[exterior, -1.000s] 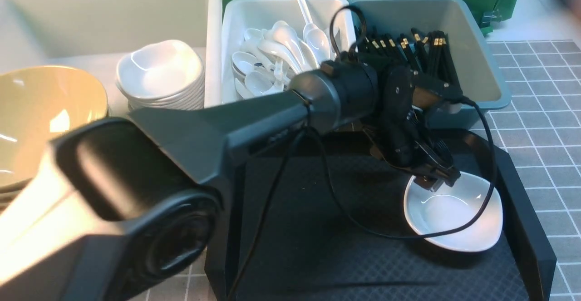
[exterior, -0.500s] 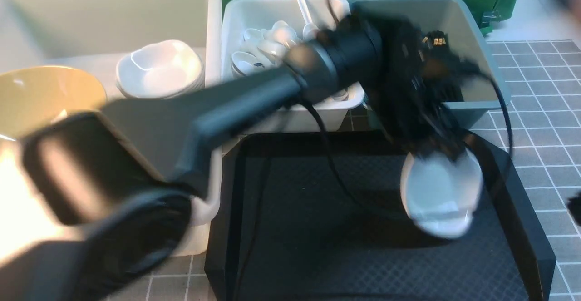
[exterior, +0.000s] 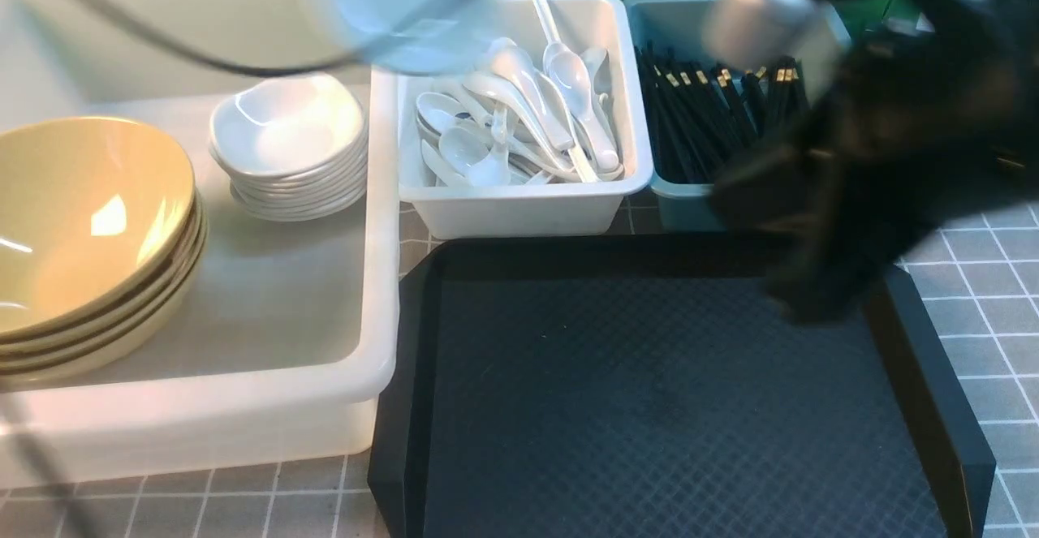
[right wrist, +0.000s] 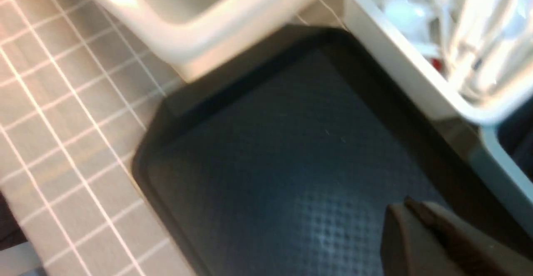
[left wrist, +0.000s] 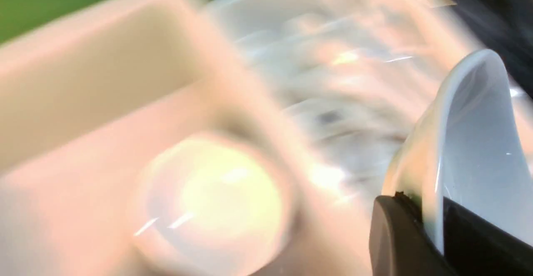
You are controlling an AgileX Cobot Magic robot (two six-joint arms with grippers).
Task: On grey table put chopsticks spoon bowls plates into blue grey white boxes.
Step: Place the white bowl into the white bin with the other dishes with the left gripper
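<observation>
My left gripper [left wrist: 429, 209] is shut on the rim of a small white bowl [left wrist: 474, 142]. In the front view the bowl [exterior: 398, 2] is a blur high above the back of the big white box [exterior: 381, 197]. That box holds a stack of small white bowls [exterior: 284, 140] and stacked yellow bowls [exterior: 81, 221]. My right gripper [right wrist: 406, 205] is shut and empty, above the black tray [exterior: 649, 392]; it is a dark blur [exterior: 812, 294] at the tray's far right corner.
A smaller white box [exterior: 519, 213] holds white spoons [exterior: 519, 116]. A blue box [exterior: 682, 213] to its right holds black chopsticks [exterior: 706, 108], partly hidden by my right arm. Grey gridded table surrounds the tray.
My left arm has lifted the white bowl off the tray's right side and swung it up and left over the big white box. My right arm has come into view at the right.
</observation>
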